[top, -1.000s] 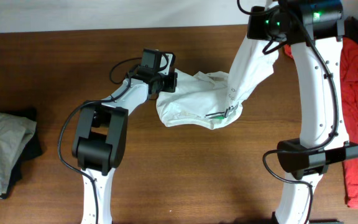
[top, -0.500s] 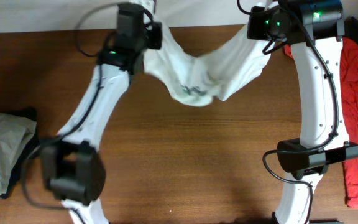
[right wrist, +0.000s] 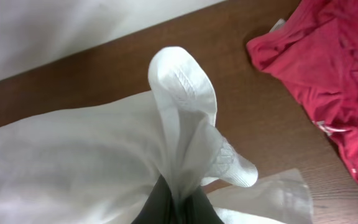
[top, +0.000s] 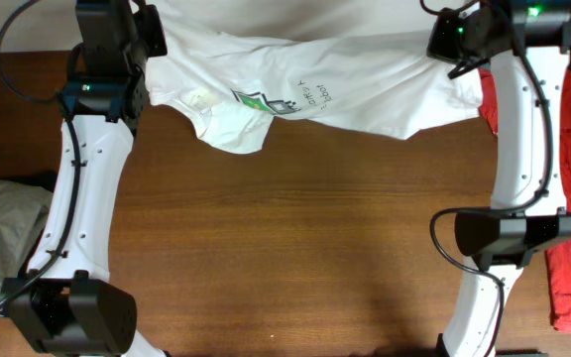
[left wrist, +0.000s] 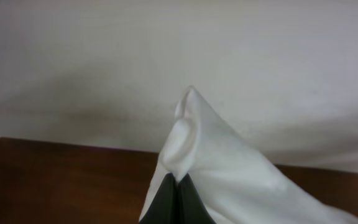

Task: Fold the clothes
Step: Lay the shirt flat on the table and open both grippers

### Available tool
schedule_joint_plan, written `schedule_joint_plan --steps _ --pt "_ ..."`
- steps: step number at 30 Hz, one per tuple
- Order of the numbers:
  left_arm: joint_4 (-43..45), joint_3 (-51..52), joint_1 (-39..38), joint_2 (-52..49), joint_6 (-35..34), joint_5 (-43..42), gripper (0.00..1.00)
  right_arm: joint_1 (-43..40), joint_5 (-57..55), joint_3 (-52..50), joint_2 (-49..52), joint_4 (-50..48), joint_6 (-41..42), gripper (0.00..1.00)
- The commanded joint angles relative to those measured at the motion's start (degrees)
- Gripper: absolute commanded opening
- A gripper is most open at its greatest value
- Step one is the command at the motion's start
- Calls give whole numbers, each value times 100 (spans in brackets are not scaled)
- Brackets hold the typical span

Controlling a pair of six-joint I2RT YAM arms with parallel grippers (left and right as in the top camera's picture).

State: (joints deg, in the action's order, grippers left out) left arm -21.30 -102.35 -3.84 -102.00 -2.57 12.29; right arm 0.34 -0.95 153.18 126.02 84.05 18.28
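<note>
T-shirt (top: pixel 365 89) of white cotton with grey-green print hangs stretched along the far edge of the brown wooden table (top: pixel 295 248). The left hand (left wrist: pixel 178 190) pinches one end near the far-left corner. The right hand (right wrist: pixel 176 202) pinches the other near the far-right corner.

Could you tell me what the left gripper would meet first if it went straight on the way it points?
The left gripper is shut on the T-shirt, so that cloth comes first; past it, probably the white wall, though depth is unclear.

The left gripper (top: pixel 155 35) swung out to 11 o'clock; the bunched T-shirt (top: pixel 305 84) now stretches wide to the right gripper (top: pixel 461 50).
</note>
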Motion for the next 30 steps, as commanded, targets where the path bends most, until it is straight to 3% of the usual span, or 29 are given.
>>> schedule_joint_plan --steps 1,7,12,19,26,30 --pt "208 -118 155 229 92 105 0 -22 85 -31 343 -96 133 4" --pt "219 -365 612 339 98 107 0 -304 96 -31 402 -391 216 4" --pt "120 -538 651 997 374 107 0 -299 85 -24 302 -328 192 4" --pt "-142 -538 645 2249 396 98 0 -293 -538 -24 -1005 76 -2 4" --pt "-540 -538 645 3362 490 26 0 417 -1027 -24 -2074 927 37 4" --pt "-553 -538 647 3040 498 -262 0 601 -1016 -26 -1858 979 328 4"
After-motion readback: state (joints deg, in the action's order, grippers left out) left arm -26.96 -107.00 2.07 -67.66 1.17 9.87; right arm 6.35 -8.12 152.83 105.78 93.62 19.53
